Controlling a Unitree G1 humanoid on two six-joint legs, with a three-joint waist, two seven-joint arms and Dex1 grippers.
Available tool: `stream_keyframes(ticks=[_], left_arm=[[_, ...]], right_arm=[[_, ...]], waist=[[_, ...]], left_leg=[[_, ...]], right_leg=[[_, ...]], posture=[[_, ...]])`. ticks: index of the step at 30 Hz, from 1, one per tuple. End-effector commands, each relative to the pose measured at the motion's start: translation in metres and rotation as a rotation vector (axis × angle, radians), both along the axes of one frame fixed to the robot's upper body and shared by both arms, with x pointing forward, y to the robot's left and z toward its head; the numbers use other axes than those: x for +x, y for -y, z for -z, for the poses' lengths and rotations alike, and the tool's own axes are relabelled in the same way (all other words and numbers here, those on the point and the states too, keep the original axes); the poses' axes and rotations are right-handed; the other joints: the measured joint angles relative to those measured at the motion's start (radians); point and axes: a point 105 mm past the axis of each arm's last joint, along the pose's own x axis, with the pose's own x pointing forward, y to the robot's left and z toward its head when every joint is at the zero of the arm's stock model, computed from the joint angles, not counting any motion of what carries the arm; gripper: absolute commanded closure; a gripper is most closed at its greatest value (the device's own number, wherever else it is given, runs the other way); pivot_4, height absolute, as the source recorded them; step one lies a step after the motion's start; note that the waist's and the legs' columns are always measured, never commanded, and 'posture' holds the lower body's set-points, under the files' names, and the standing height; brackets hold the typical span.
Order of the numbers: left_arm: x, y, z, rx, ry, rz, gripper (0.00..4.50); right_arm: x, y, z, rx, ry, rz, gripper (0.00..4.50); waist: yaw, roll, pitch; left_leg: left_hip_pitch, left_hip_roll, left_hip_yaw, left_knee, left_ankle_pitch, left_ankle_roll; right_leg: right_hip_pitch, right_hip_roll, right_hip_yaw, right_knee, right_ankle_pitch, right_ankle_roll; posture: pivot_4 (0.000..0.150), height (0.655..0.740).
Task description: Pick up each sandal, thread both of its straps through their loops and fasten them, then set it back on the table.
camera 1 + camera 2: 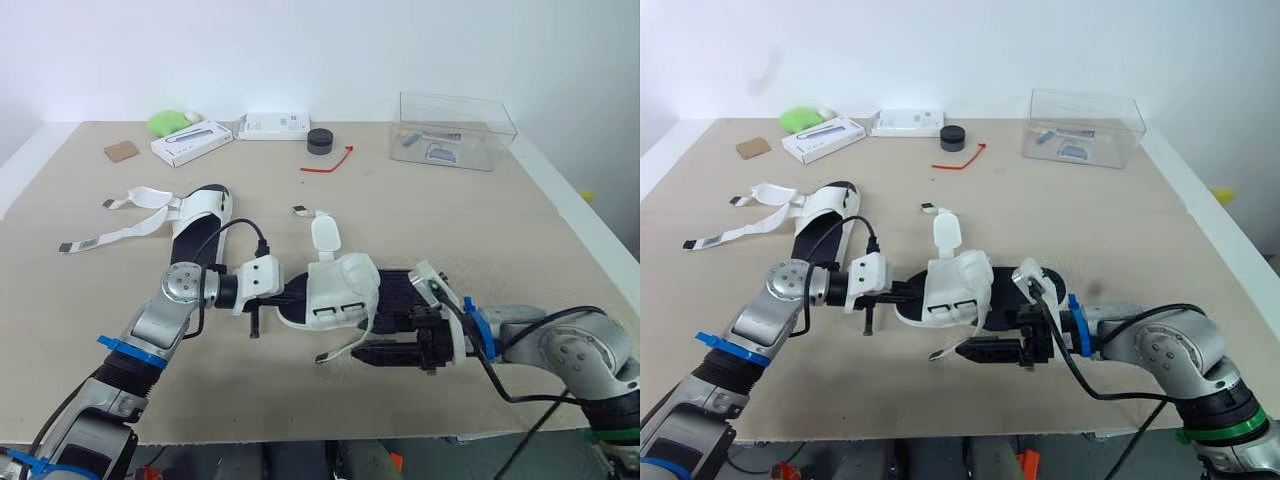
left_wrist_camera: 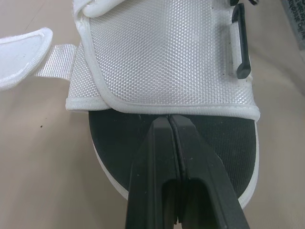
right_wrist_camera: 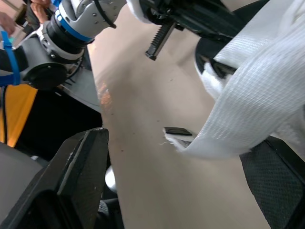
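- Beige surface point(image 1: 450, 220) against a white wall; along its far edge lie a green object point(image 1: 168, 122), a white carton point(image 1: 192, 142), a flat white pack point(image 1: 273, 125), a small black puck point(image 1: 319, 141), a red strip point(image 1: 330, 163) and a clear box point(image 1: 500, 125) (small items inside, too small to name); a cardboard scrap point(image 1: 121, 151) lies at the far left.
- Near sandal point(image 1: 340, 290) lies at the front middle of the surface, between the two arms; white mesh upper over a black footbed; one padded flap point(image 1: 325, 232) stands up on its far side.
- Left tool point(image 2: 170, 123) points at the sandal's rounded end, just over the black footbed at the edge of the white upper; its two fingers are pressed together with nothing between them.
- Right tool point(image 1: 378, 345) sits on the sandal's near side; its fingers point(image 3: 81, 186) are spread wide apart; a loose white strap point(image 3: 248, 100) hangs between them, untouched, its dark tip resting on the surface.
- Second sandal point(image 1: 195, 225) lies well apart at the left; both its long straps point(image 1: 110, 238) are splayed out flat, unfastened.
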Motion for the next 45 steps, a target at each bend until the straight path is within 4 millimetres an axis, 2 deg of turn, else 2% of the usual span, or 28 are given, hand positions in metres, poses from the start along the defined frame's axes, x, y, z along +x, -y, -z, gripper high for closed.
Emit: stream_keyframes(ticks=[1,7,10,11,17,20,29,32,37,39,41,45], left_arm=[[-0.003,-0.001,0.01,0.034,-0.02,0.005,4.5],[-0.001,-0.001,0.009,0.036,-0.017,0.004,4.5],[-0.002,0.0,0.01,0.035,-0.021,0.006,4.5],[-0.003,0.0,0.011,0.035,-0.022,0.007,4.5],[-0.004,0.0,0.012,0.038,-0.026,0.008,4.5],[-0.005,0.0,0.012,0.039,-0.026,0.008,4.5],[-0.006,0.001,0.013,0.032,-0.024,0.001,4.5],[-0.006,0.001,0.014,0.031,-0.024,-0.001,4.5],[-0.006,0.003,0.014,0.026,-0.021,-0.004,4.5],[-0.006,0.004,0.014,0.023,-0.02,-0.001,4.5],[-0.006,0.006,0.014,0.023,-0.019,0.002,4.5],[-0.005,0.007,0.013,0.019,-0.015,0.004,4.5]], right_arm=[[-0.006,-0.004,-0.016,0.057,0.024,-0.037,0.04],[-0.002,-0.005,-0.018,0.086,0.002,0.0,0.04],[-0.003,-0.006,-0.016,0.087,-0.021,0.009,0.66],[-0.004,-0.006,-0.016,0.086,-0.025,0.01,1.31],[-0.003,-0.01,-0.011,0.083,-0.041,0.03,3.15],[0.002,-0.015,-0.014,0.11,-0.051,0.043,4.47],[0.016,-0.015,-0.026,0.124,-0.06,0.075,4.47],[0.022,-0.011,-0.04,0.119,-0.055,0.058,4.47],[0.045,-0.005,-0.084,0.115,-0.041,0.026,4.47],[0.051,-0.004,-0.094,0.076,-0.029,0.005,4.47],[0.056,-0.003,-0.096,0.028,-0.024,-0.008,4.47],[0.065,0.003,-0.086,-0.085,-0.012,-0.028,4.47]], waist=[[0.0,0.0,0.0],[0.0,0.0,0.0],[0.0,0.0,0.0],[0.0,0.0,0.0],[0.0,0.0,0.0],[0.0,0.0,0.0],[-0.001,0.0,0.0],[-0.001,0.0,0.0],[-0.002,0.0,0.0],[-0.002,0.001,0.0],[0.0,0.001,0.0],[0.001,0.001,0.0]], left_leg=[[0.0,0.0,0.0,0.0,0.0,0.0],[0.0,0.0,0.0,0.0,0.0,0.0],[0.0,0.0,0.0,0.0,0.0,0.0],[0.0,0.0,0.0,0.0,0.0,0.0],[0.0,0.0,-0.001,0.0,0.0,0.0],[0.0,0.0,-0.001,0.0,0.0,0.0],[-0.001,0.0,-0.001,0.0,0.0,0.0],[-0.001,0.0,0.0,0.0,0.0,0.0],[-0.001,0.0,0.0,0.0,0.0,0.0],[-0.001,-0.001,0.0,0.0,0.0,0.001],[-0.002,0.0,0.0,0.0,-0.001,0.002],[-0.003,-0.001,-0.001,0.0,-0.003,0.006]], right_leg=[[0.0,0.0,0.0,0.0,0.0,0.0],[0.0,0.0,0.0,0.0,0.0,0.0],[0.0,0.0,0.0,0.0,0.0,0.0],[0.0,0.0,0.0,0.0,0.0,0.0],[0.0,0.0,0.0,0.0,0.0,0.0],[0.0,0.0,0.0,0.0,0.0,0.0],[0.0,0.0,0.0,0.0,0.0,0.0],[0.0,0.0,0.0,0.0,0.0,0.0],[0.0,0.0,0.0,-0.001,0.001,0.001],[-0.001,0.0,0.0,-0.001,0.001,0.0],[-0.001,0.0,0.0,-0.001,0.001,-0.001],[-0.001,-0.002,-0.002,-0.003,0.003,-0.005]], posture=[[0.15,0.74],[0.15,0.74],[0.15,0.74],[0.15,0.74],[0.15,0.74],[0.15,0.74],[0.15,0.74],[0.15,0.74],[0.15,0.74],[0.15,0.74],[0.15,0.74],[0.15,0.74]])
